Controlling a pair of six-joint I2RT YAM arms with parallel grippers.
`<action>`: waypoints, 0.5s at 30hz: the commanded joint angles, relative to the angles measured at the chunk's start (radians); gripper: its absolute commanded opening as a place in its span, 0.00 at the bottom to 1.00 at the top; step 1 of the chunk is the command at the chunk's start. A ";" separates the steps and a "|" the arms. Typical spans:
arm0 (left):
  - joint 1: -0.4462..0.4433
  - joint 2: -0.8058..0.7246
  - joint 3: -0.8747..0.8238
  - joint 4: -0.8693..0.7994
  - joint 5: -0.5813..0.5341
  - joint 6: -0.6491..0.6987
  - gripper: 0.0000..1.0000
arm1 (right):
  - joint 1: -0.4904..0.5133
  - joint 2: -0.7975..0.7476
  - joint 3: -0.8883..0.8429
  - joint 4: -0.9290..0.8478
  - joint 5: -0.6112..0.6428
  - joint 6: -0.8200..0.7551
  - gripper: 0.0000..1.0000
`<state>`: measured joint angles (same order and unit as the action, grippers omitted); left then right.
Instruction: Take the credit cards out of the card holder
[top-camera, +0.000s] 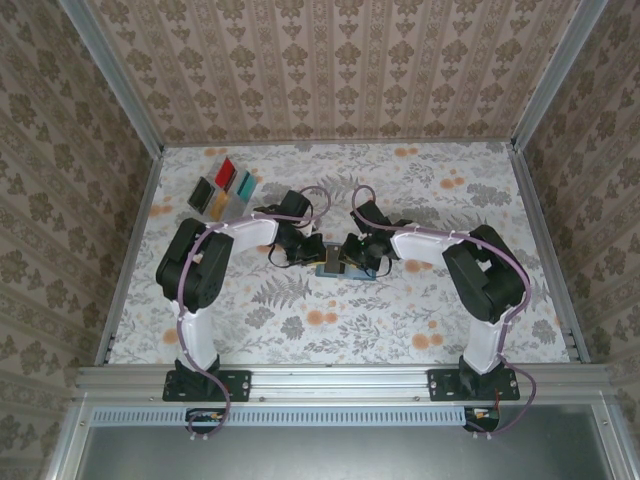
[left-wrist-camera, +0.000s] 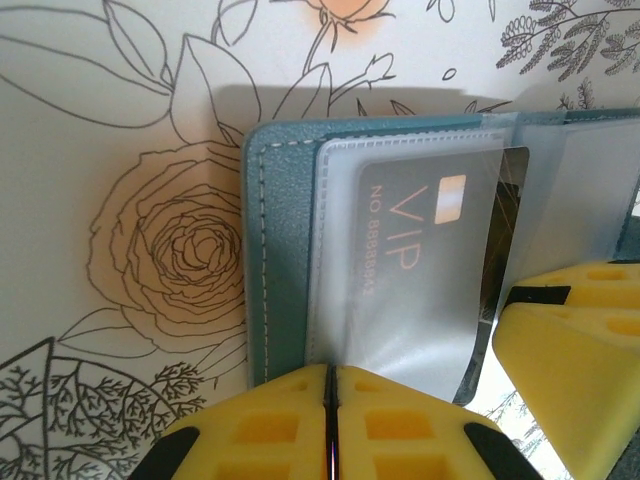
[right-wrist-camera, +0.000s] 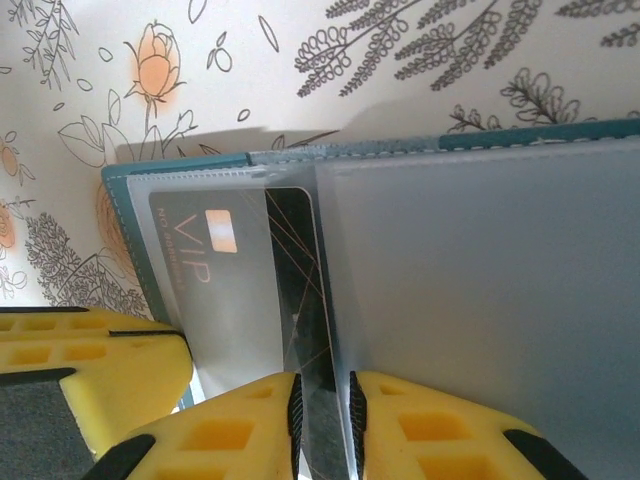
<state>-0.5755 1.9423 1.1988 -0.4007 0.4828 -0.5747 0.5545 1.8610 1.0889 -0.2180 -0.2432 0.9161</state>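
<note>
While the left end effector (left-wrist-camera: 330, 425) sits pinched shut on the open teal holder's (left-wrist-camera: 282, 260) near edge, pinning it to the table (top-camera: 420, 320), the right end effector (right-wrist-camera: 325, 420), jaws narrow, straddles the edge of a black VIP card (right-wrist-camera: 295, 270) partly out of its clear sleeve (left-wrist-camera: 400, 330). Next, I judge, comes a straight pull away from the holder (other cards (top-camera: 225, 188) lie beyond it, leftward).

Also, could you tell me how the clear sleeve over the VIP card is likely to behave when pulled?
The clear sleeve is probably floppy: it looks like thin film, curling off the VIP card. Its glossy sheen suggests it is slippery. It seems bound into the card holder, so pulling would likely drag that along.
</note>
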 joint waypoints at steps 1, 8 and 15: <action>0.001 0.032 -0.018 -0.062 -0.063 0.026 0.10 | -0.005 0.036 0.012 -0.055 0.001 -0.019 0.24; 0.003 0.045 -0.028 -0.055 -0.064 0.024 0.09 | -0.010 0.043 0.003 -0.008 -0.049 -0.056 0.24; 0.003 0.056 -0.027 -0.053 -0.057 0.024 0.09 | -0.009 0.043 0.011 -0.023 -0.066 -0.103 0.25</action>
<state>-0.5755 1.9446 1.1984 -0.4011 0.4747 -0.5739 0.5480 1.8751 1.0931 -0.2020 -0.2893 0.8543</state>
